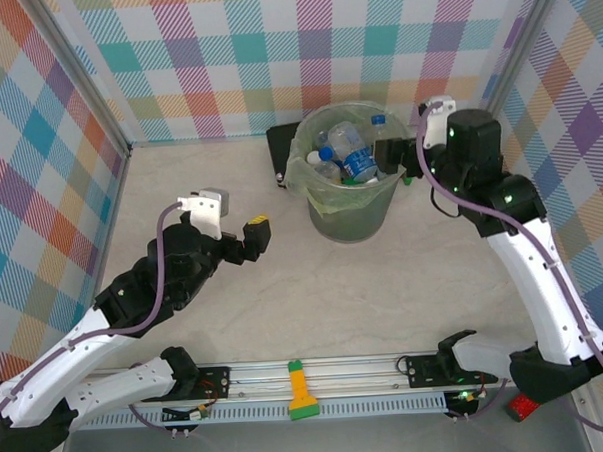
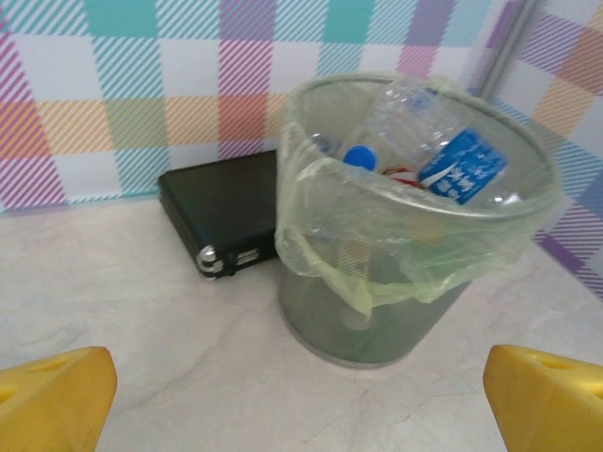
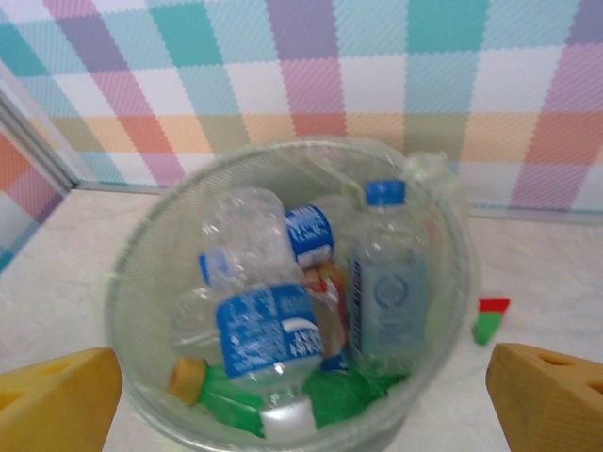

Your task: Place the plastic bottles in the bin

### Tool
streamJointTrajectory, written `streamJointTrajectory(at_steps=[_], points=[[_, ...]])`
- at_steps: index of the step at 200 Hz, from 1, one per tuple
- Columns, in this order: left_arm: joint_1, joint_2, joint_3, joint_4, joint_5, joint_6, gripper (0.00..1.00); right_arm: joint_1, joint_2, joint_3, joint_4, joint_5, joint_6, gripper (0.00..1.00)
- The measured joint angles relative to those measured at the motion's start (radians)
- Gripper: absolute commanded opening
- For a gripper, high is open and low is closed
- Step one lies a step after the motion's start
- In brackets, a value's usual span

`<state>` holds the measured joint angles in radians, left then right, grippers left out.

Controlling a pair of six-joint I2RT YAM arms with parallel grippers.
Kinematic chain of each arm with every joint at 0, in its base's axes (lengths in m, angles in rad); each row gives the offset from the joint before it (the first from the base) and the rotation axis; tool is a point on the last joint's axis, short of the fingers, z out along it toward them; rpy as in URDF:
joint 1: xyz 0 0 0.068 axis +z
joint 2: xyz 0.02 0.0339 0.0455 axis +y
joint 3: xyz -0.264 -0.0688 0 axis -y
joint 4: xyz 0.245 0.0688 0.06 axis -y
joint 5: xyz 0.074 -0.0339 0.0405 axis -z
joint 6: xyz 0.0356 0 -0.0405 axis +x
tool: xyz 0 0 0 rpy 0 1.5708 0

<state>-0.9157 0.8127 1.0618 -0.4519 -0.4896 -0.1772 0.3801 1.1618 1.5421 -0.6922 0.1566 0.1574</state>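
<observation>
Looks like the retreat step: park the left gripper [image 1: 254, 236] left of the bin [image 1: 353, 220] and draw the right gripper [image 1: 390, 154] back away from the bin, clear of the bag liner [image 2: 320, 235]. Left jaws are wide apart and empty. The plastic bottles [image 1: 357, 159] are piled inside the bin, and the right jaws are also wide apart and empty.
</observation>
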Motion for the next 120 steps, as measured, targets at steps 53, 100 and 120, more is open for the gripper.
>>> streamJointTrajectory(at_steps=[53,100,120], points=[[0.011,0.003,-0.074,-0.055,-0.237,-0.09,1.0,-0.002,-0.191,-0.353,0.116,0.15,0.019,0.99],[0.131,0.02,-0.19,-0.067,-0.32,-0.15,1.0,-0.011,-0.353,-0.604,0.245,0.303,0.021,0.99],[0.204,0.048,-0.24,-0.066,-0.316,-0.179,1.0,-0.022,-0.413,-0.713,0.276,0.363,0.031,0.99]])
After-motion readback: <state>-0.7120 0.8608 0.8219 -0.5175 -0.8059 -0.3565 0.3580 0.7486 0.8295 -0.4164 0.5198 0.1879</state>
